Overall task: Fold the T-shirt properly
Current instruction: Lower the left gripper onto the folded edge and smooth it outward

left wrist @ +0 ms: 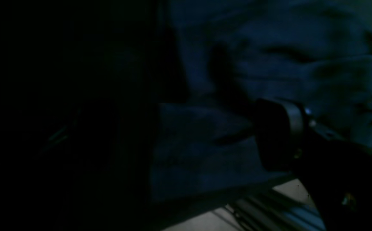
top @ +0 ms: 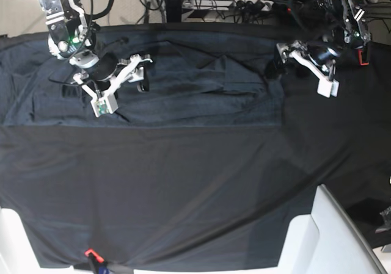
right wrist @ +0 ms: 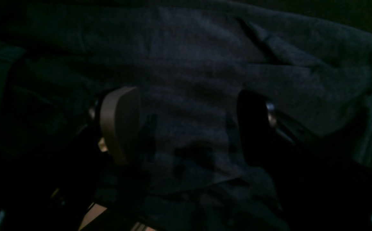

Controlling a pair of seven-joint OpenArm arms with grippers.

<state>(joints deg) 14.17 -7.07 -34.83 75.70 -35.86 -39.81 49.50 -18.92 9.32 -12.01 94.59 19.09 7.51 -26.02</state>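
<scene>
Both wrist views are very dark, murky and soft, while the base view is evenly lit and sharp.

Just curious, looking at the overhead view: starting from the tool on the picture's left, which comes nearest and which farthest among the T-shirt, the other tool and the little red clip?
1. T-shirt, directly beneath the right tool.
2. Left tool, across on the picture's right.
3. Red clip, at the bottom edge.

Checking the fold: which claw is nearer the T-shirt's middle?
Right. The right claw hangs over the T-shirt near its middle; the left claw sits just off one edge.
</scene>
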